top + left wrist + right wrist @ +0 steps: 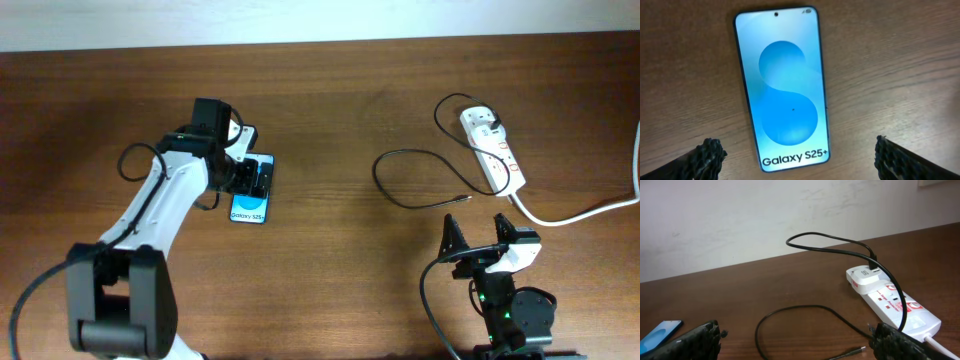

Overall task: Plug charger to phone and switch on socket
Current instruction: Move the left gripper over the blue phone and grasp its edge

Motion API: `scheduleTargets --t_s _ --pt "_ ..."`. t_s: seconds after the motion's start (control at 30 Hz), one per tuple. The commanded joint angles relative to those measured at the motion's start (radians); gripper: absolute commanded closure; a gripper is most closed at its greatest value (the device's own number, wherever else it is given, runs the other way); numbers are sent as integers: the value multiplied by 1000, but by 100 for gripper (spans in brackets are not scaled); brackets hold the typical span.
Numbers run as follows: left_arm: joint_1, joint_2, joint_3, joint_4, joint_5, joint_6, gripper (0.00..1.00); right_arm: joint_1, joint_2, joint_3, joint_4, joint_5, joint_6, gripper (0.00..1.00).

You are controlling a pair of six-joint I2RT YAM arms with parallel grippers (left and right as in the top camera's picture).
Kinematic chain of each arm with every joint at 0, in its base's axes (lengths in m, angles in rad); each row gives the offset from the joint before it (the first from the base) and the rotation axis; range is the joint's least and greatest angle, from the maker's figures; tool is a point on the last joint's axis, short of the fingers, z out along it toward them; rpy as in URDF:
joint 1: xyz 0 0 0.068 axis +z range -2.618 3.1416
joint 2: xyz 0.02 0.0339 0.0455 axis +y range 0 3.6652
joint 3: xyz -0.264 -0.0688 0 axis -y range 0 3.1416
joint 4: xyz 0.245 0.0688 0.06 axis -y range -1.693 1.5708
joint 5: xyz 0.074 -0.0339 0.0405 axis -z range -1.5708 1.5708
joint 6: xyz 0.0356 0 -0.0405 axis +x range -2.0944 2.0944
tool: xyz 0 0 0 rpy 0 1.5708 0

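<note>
Left gripper (247, 181), wide open and empty, hovers over the lit phone (785, 90) at centre-left; right gripper (478, 236) (also open, empty) sits lower right, below charger (800, 307) and socket (495, 155).

We are counting: one phone (785, 85), one power strip (493, 150), one black cable (796, 306), one white plug adapter (864, 277), one thick white cord (580, 212), one table (330, 280). We are also counting two grippers: left gripper (799, 150), right gripper (797, 335).
</note>
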Motion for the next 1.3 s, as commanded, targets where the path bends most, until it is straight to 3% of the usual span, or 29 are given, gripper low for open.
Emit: scheduleTargets --t_s 0.0,0.4,0.77,0.83,0.9,0.97,1.17,1.27 --pt "-4 58 13 30 -21 -11 1 8 -8 -5 -6 8 2 2" --pt "-65 237 9 81 -118 -42 1 8 -8 -5 -6 8 2 1" --pt "-64 269 -9 76 -44 -56 0 8 -8 -5 -6 8 2 2" --pt "-64 269 -33 89 -44 -56 9 8 -8 -5 -6 8 2 2" --pt "-64 269 -49 93 -43 -56 25 8 -8 -5 -6 8 2 2" --pt "-64 269 -52 92 -30 -56 33 8 -8 -5 -6 8 2 2" --pt "-64 268 -32 66 -30 -56 47 8 -8 -5 -6 8 2 2" --pt "-64 257 29 12 -30 -65 48 8 -8 -5 -6 8 2 2"
